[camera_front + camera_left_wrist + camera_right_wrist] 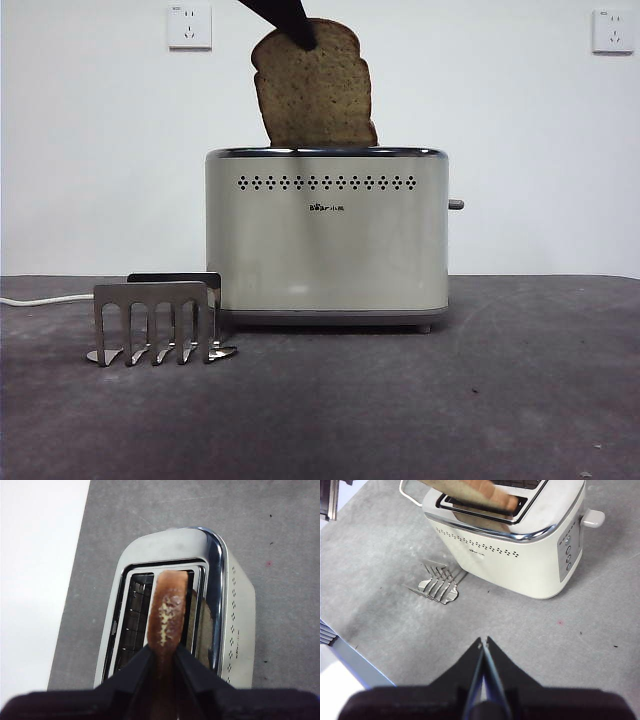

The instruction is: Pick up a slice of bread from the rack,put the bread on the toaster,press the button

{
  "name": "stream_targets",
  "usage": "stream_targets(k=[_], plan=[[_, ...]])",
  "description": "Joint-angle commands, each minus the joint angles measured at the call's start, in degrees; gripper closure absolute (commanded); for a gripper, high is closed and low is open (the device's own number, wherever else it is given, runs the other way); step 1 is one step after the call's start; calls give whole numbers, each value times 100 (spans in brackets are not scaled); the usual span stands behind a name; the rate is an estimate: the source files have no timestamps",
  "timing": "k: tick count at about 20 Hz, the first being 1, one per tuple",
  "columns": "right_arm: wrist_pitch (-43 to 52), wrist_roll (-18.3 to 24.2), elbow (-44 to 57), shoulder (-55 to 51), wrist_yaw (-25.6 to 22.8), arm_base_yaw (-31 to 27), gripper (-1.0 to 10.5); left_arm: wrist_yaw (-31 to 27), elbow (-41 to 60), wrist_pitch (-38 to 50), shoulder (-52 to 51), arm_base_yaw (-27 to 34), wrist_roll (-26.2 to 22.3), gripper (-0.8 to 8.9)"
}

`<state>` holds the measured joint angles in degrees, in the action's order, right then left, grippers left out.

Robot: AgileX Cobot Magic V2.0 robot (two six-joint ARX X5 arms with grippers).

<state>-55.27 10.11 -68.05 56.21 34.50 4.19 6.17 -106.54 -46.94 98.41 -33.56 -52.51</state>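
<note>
While clamped on the crust of the bread point(167, 611), left gripper point(163, 655) points down at a slant over the toaster point(327, 240), reaching in from upper left in the front view. Bread point(314, 85) upright, slightly tilted, lower edge already down in the near slot, most of it above the chrome rim. Right gripper point(483, 645) hovering well off to the side above bare table point(580, 630), jaws pressed together, nothing between them.

Left to right on the table point(400, 410): white cord point(35, 299) at far left, rack point(158, 322) empty, just in front of the toaster's left corner, then toaster, then button point(456, 204) sticking out of its right end, up, untouched. Two wall sockets point(190, 26) behind.

Lower part of bread hidden inside the slot, depth unclear. Left arm cut off by top edge in front view. Logo on the toaster too small to read.
</note>
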Motion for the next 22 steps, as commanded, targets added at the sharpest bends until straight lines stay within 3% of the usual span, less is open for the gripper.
stream_targets(k=[1,12,16,22], plan=[[22,50,-4,15,11,13,958,9,24,-2,22,-22,-22,823],[122,94,-4,72,9,13,958,-15,24,127,815,-22,9,804],[544,87,-4,216,7,13,958,-181,24,629,817,-22,391,477],[1615,-243,-4,767,-2,13,958,-498,17,636,798,-13,505,467]])
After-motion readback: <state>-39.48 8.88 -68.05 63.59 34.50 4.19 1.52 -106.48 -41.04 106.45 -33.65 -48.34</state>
